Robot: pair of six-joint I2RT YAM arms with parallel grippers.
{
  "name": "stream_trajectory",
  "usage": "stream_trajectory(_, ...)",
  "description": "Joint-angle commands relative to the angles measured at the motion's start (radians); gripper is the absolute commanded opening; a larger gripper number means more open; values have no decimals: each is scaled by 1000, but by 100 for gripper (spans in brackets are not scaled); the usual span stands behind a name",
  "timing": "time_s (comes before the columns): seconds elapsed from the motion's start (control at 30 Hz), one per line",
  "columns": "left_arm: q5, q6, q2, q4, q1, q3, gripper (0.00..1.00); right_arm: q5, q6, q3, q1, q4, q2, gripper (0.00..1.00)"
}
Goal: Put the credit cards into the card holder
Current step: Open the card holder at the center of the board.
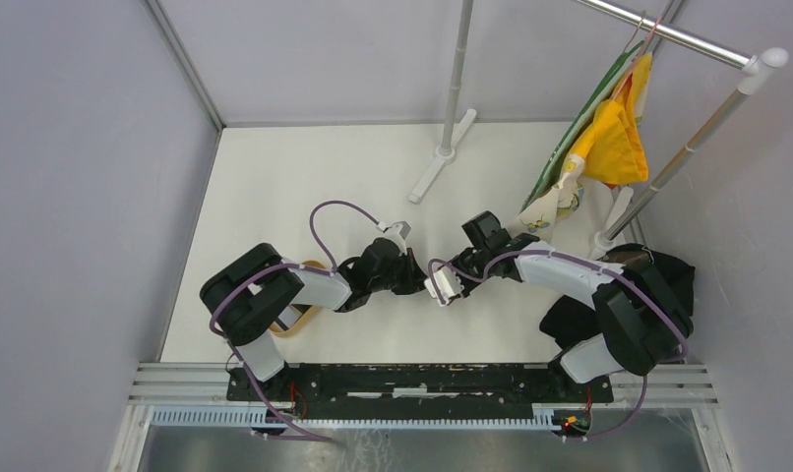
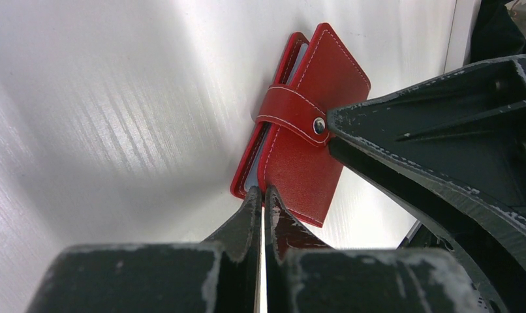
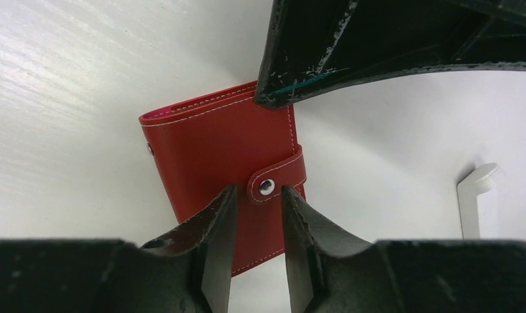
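The card holder [image 3: 215,156] looks like smooth red leather with a soft sheen, pale stitching along its edges and a shiny metal snap [image 3: 267,187] on the tab. My right pincer [image 3: 259,188] is matt black plastic (scuffed grey along the edges, my left pincer [image 2: 263,190] likewise). The white counter [image 3: 64,98] is faintly ribbed and glossy.

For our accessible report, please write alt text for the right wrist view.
A closed red card holder lies on a white table, its snap tab fastened. The right hand is open, and the snap shows between its two dark fingers.
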State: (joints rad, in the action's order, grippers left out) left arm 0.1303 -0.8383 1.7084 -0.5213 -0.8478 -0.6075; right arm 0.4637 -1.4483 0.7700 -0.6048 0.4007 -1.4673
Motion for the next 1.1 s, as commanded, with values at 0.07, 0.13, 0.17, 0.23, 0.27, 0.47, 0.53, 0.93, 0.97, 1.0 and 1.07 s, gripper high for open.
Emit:
stream_trajectory(0.07,21,59,28,48,-7,7,2,-27,61,6,-11,-75,-34,35)
stream_trajectory(0.13,25,65,35,47,-10,6,2,-44,68,0,-19,-90,-36,32)
stream_trajectory(0.17,28,68,35,47,-11,6,2,-56,72,-3,-23,-103,-37,29)
stream_trajectory(0.23,34,76,39,46,-13,6,2,-77,82,-6,-26,-124,-35,21)
stream_trajectory(0.27,37,79,41,46,-13,7,2,-84,89,-8,-26,-137,-33,16)
stream_trajectory(0.47,72,103,61,43,-16,0,2,-117,117,-51,-29,-235,10,0)
stream_trajectory(0.53,89,113,76,43,-17,-5,2,-128,141,-65,-29,-275,30,0)
stream_trajectory(0.93,114,144,126,54,-20,-8,2,-247,372,-163,-58,-586,115,0)
stream_trajectory(0.97,113,147,128,58,-20,-9,2,-250,374,-168,-62,-598,120,0)
stream_trajectory(1.0,110,149,130,62,-20,-10,2,-256,379,-171,-66,-608,123,0)
stream_trajectory(1.07,106,152,132,71,-21,-11,2,-271,393,-174,-72,-624,126,0)
